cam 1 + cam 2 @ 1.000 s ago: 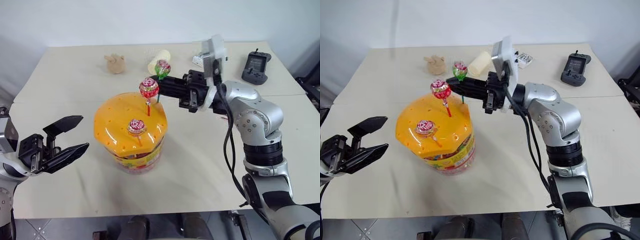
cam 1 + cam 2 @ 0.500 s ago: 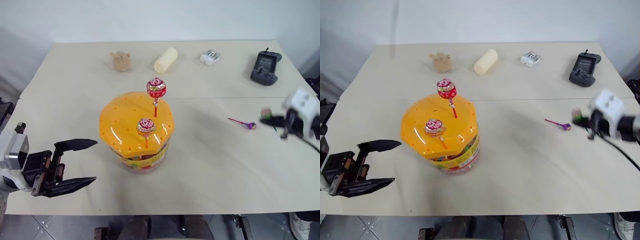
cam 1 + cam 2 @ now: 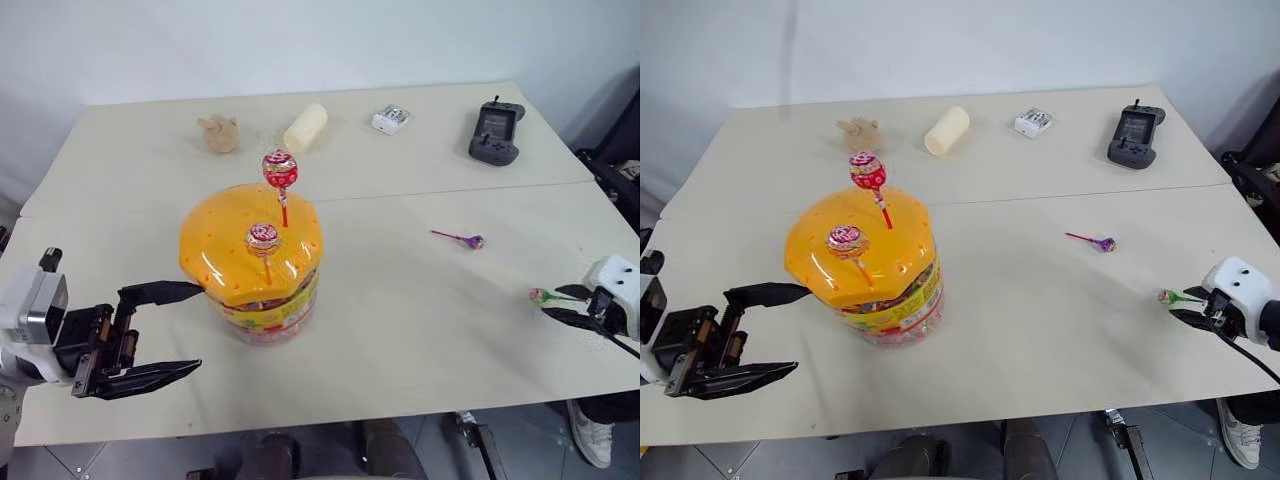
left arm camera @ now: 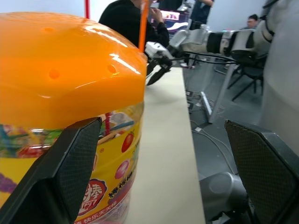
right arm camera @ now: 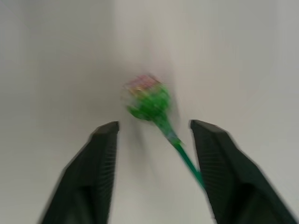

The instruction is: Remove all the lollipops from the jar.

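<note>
Two lollipops [image 3: 280, 170] stand by their sticks in holes of the jar's [image 3: 252, 262] domed orange lid: a red-pink one on a red stick toward the far side, and a pink-yellow one [image 3: 263, 238] on an orange stick nearer the front. The jar itself, a clear tub with a yellow-red label band, stands on the cream table [image 3: 400, 330] left of centre.

A purple lollipop [image 3: 474, 241] lies flat on the table well to the right of the jar, with its stick pointing back toward the jar. Farther right, near the table's front right edge, a green lollipop [image 3: 537, 295] on a green stick lies just in front of the right gripper [image 5: 154, 135]. In the right wrist view its two black fingers [image 5: 100, 154] are spread, with the candy head ahead of the tips and the stick running back beside one finger; whether the stick touches that finger cannot be told.

The left gripper [image 3: 178, 329] hangs at the jar's left front, its fingers spread wide and pointing toward the jar, the tip of the far one right at the lid's edge.

Along the far side of the table sit a small tan plush toy [image 3: 219, 133], a cream cylinder [image 3: 304, 128] lying on its side, a small white device [image 3: 390, 119] and a dark handheld controller [image 3: 496, 131].
</note>
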Tool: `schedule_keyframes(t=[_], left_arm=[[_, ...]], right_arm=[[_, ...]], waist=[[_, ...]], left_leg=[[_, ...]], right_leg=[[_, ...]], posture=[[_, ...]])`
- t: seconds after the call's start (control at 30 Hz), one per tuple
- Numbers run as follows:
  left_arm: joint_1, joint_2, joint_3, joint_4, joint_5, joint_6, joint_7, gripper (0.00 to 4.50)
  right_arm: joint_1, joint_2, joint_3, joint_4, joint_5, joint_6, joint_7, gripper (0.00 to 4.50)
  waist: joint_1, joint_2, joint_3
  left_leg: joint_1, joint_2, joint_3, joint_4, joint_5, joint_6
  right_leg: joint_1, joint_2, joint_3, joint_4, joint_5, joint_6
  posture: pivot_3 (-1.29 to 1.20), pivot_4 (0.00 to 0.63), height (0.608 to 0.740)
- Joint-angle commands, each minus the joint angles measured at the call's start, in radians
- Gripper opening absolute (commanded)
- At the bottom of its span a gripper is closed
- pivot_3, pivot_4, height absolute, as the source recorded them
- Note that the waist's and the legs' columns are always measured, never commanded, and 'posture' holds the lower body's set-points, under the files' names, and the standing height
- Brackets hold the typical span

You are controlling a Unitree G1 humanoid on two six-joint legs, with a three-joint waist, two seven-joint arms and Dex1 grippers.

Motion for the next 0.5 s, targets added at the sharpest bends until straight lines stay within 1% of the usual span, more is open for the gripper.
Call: schedule_keyframes(t=[0.03,0.13,0.23,0.33,0.5], left_arm=[[0.017,-0.011,0.074,0.021,-0.031,-0.01,0.017,4.5],[0.04,-0.026,0.103,0.045,-0.034,-0.012,0.023,4.5],[0.079,-0.055,0.13,0.056,-0.036,-0.016,0.028,4.5],[0.097,-0.082,0.151,0.049,-0.053,-0.015,0.05,4.5],[0.095,-0.13,0.191,0.046,-0.104,-0.014,0.123,4.5]], right_arm=[[-0.089,0.05,-0.086,-0.201,0.23,0.068,0.096,3.16],[-0.185,0.098,-0.065,-0.36,0.359,0.186,0.105,3.16],[-0.353,0.189,0.042,-0.538,0.477,0.33,0.052,3.16],[-0.496,0.301,0.137,-0.625,0.525,0.435,-0.021,3.16],[-0.661,0.494,0.288,-0.669,0.51,0.529,-0.117,3.16]], waist=[[-0.005,0.001,0.0],[-0.003,0.003,0.001],[0.0,0.003,0.001],[0.001,0.002,0.001],[0.02,0.001,0.001]], left_leg=[[0.0,0.001,0.0,0.0,0.0,0.0],[0.0,0.002,0.0,0.0,-0.001,-0.001],[-0.001,0.003,-0.002,0.0,-0.001,-0.002],[-0.004,0.003,-0.003,0.0,-0.002,-0.003],[-0.006,0.003,-0.004,0.001,-0.002,-0.002]], right_leg=[[0.0,0.001,0.0,0.0,0.0,0.0],[-0.001,0.002,0.001,0.001,0.0,0.0],[-0.002,0.002,-0.001,0.0,0.0,-0.001],[-0.003,0.002,-0.002,-0.001,0.0,-0.001],[-0.005,0.001,-0.004,-0.001,0.0,-0.001]], posture=[[0.0,0.15,0.74],[0.0,0.15,0.74],[0.0,0.15,0.74],[0.0,0.15,0.74],[0.0,0.15,0.74]])
